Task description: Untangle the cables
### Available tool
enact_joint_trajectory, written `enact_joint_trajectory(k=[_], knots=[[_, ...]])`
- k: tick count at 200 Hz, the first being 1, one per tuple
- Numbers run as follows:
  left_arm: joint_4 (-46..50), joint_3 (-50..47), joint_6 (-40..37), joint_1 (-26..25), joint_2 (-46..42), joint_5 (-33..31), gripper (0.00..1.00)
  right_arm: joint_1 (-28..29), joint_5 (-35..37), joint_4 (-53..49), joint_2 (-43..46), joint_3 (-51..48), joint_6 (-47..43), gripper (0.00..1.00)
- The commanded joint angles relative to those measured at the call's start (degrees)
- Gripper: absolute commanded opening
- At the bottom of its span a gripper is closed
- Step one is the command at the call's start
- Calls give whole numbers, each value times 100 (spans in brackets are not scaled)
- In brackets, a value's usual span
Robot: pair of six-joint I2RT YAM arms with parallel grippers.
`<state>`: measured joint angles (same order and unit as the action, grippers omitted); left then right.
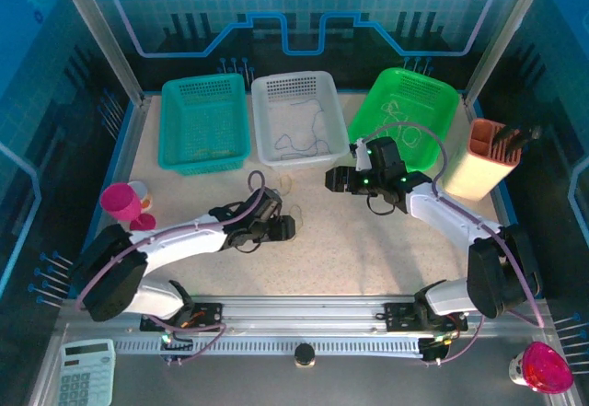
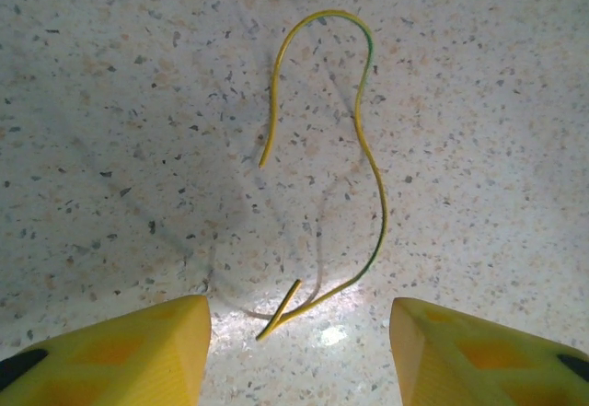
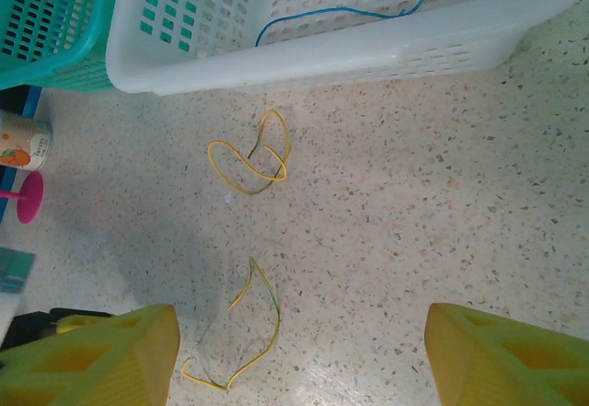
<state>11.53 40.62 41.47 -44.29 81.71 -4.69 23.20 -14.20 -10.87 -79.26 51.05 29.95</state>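
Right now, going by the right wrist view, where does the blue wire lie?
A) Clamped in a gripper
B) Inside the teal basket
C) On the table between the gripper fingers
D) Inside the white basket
D: the blue wire lies in loose curves on the floor of the white basket, behind its slotted front wall.

We saw a looped yellow cable on the speckled table, just near of the white basket. A looser yellow cable lay nearer, under the left gripper's wide-spread fingers. A blue cable lay inside the white basket, with the teal basket just left.
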Motion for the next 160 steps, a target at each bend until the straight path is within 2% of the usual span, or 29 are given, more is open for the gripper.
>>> enact_joint_trajectory(k=[1, 104, 120, 160], knots=[[36, 177, -126, -77, 195, -238, 51, 35, -98, 68, 24, -33, -16, 72], [-348, -115, 38, -319, 419, -765, 43, 26, -193, 129, 0, -33, 44, 71], [-432, -99, 21, -328, 484, -787, 36, 26, -225, 122, 24, -17, 54, 71], [-524, -40, -30, -326, 665, -737, 28, 27, -245, 51, 167, 35, 46, 71]])
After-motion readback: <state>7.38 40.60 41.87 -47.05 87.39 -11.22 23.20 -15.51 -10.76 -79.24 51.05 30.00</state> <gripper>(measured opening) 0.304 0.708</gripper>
